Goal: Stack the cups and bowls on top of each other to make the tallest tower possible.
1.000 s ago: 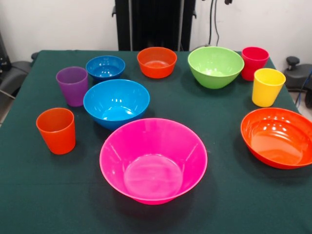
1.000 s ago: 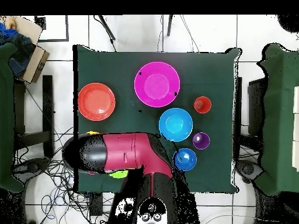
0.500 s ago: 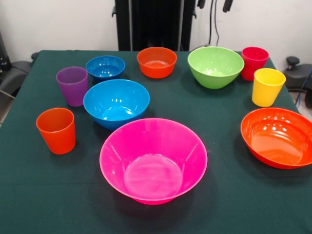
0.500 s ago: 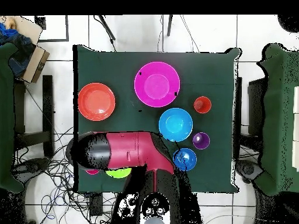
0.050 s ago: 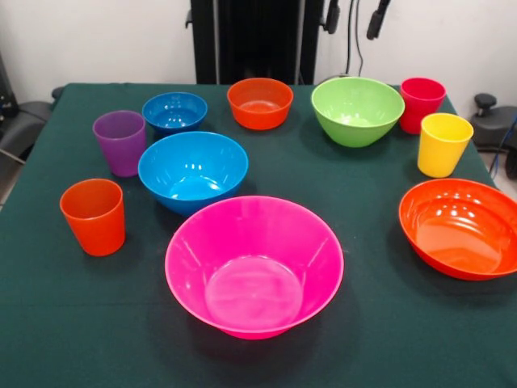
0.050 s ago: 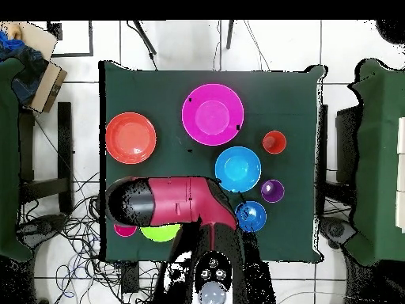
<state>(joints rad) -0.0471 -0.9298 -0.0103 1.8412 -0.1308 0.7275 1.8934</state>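
Nothing stacked yet: cups and bowls all separate and upright on the green-clothed bench [image 5: 380, 323], likely spread out so each can be reached alone. Large pink bowl [image 5: 254, 265] nearest the camera, blue bowl [image 5: 192, 170] just behind, orange cup [image 5: 94, 216] and purple cup [image 5: 120, 142] to the side; green bowl [image 5: 357, 110], red cup [image 5: 422, 103] and yellow cup [image 5: 443, 144] further back. Glossy smooth plastic, tapered walls, suited to nesting. Gripper [image 5: 354, 16] only as dark tips at the top edge, above the green bowl; spread apart.
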